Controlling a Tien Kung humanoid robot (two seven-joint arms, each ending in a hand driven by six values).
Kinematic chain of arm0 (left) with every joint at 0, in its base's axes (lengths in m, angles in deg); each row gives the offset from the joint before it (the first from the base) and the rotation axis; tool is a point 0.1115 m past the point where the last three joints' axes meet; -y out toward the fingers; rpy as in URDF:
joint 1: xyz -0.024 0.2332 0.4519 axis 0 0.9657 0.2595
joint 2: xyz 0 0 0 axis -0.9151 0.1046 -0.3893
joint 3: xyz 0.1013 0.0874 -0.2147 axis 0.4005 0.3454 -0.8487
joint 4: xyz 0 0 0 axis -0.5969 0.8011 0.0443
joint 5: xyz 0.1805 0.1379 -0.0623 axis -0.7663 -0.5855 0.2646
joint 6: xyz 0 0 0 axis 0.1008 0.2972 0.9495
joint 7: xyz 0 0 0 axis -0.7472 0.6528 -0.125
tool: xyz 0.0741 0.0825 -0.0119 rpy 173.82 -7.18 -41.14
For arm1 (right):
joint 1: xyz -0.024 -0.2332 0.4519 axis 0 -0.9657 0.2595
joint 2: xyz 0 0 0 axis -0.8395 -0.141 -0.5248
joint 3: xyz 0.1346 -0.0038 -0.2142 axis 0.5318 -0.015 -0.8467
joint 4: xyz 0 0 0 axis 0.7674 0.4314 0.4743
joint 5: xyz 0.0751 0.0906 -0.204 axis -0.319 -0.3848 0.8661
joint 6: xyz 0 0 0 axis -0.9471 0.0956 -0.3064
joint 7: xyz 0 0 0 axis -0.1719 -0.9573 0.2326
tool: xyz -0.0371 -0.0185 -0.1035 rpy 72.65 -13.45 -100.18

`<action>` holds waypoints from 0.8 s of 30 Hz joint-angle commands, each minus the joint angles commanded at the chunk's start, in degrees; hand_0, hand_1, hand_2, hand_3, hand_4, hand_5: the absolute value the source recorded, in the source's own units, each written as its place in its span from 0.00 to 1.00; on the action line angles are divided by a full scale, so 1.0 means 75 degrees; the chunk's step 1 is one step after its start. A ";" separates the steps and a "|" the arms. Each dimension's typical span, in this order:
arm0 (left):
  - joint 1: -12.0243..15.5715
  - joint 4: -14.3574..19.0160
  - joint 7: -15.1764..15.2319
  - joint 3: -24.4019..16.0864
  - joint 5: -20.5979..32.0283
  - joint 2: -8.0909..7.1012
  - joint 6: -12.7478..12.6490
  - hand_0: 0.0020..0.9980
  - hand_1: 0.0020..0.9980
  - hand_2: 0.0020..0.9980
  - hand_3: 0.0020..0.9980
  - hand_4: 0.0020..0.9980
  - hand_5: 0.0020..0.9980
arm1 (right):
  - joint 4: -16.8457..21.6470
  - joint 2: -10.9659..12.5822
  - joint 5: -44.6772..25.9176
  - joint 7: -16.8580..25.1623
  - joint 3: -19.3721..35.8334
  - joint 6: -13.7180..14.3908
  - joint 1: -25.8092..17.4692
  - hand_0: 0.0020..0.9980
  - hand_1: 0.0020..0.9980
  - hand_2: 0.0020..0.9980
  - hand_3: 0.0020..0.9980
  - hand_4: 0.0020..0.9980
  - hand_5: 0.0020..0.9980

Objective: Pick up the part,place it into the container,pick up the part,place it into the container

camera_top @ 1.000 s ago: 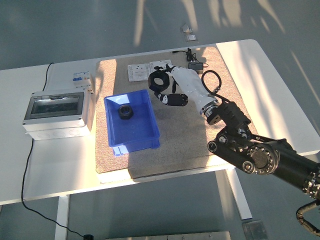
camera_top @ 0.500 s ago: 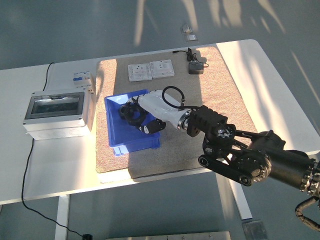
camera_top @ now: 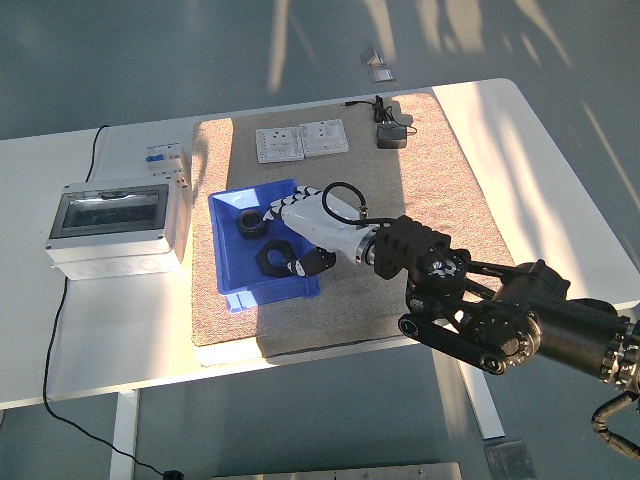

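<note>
A blue container (camera_top: 228,285) sits on the tan mat left of centre. Two black ring-shaped parts lie inside it: one part (camera_top: 249,223) near the back wall, the other part (camera_top: 272,258) on the floor toward the front. My right hand (camera_top: 286,238), white with black fingers, reaches in from the right over the container's right side. Its fingers (camera_top: 276,211) are spread, and the front ring lies just beside the lower finger (camera_top: 308,263), free of the grasp. My left arm does not show.
A grey electrical box (camera_top: 112,226) with a clear lid stands left of the mat, with a small breaker (camera_top: 163,158) behind it. Two white socket plates (camera_top: 301,142) and a black adapter (camera_top: 390,135) lie at the mat's far end. A black cable (camera_top: 50,340) trails off the front table edge.
My right hand carried a black ring from the mat's far end down into the blue container. The ring now lies on the container floor and the fingers have spread off it.
</note>
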 joint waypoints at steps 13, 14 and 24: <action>0.0043 0.0000 0.0030 0.0033 0.0010 0.0069 -0.0014 0.67 0.66 0.64 0.76 0.77 0.87 | 0.0046 0.0819 -0.2541 0.1932 0.1892 0.2268 -0.1673 0.97 0.86 0.86 0.74 0.55 0.27; 0.0049 0.0000 0.0034 0.0041 0.0032 0.0081 -0.0018 0.67 0.66 0.64 0.76 0.77 0.87 | 0.0138 0.0928 -0.2751 0.2102 0.2105 0.2437 -0.1871 0.97 0.86 0.86 0.74 0.55 0.27; 0.0165 0.0000 0.0088 0.0070 0.0242 0.0147 -0.0052 0.67 0.66 0.64 0.76 0.77 0.86 | 0.0841 0.1809 -0.4082 0.3653 0.4442 0.3562 -0.4196 0.81 0.73 0.76 0.69 0.55 0.25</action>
